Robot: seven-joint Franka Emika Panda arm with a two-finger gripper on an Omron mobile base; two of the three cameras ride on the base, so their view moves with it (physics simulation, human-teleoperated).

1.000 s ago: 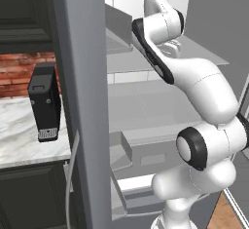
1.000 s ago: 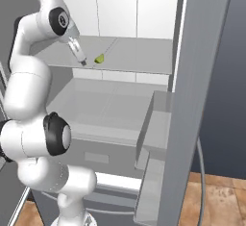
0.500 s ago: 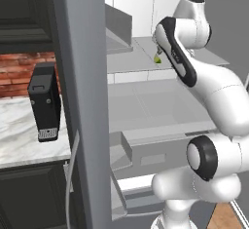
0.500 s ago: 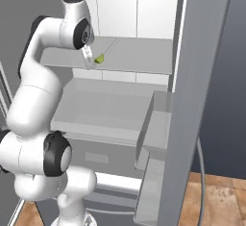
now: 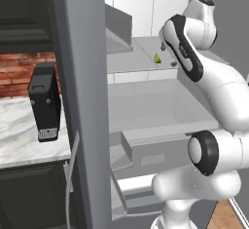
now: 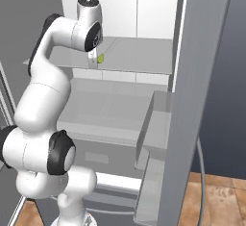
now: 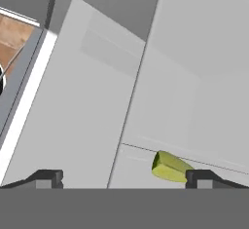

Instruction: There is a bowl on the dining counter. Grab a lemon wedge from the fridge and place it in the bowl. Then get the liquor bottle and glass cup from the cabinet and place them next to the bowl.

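On the fridge [image 6: 144, 61] shelf, the end effector [image 7: 124, 178] (fingers wide apart) nears the lemon wedge [image 7: 170, 167].

1 black box-shaped appliance with a pale label near its foot [image 5: 44, 101], upright on a narrow white marble worktop with grey veins [image 5: 22, 135], backed by a red brick wall strip [image 5: 19, 74]. 1 black low cabinet front [image 5: 29, 194] beneath that worktop, and 1 dark panelled unit [image 5: 24, 13] above the brick. 1 area of brown wood-look floor [image 6: 216, 201] at lower right of the right base view.
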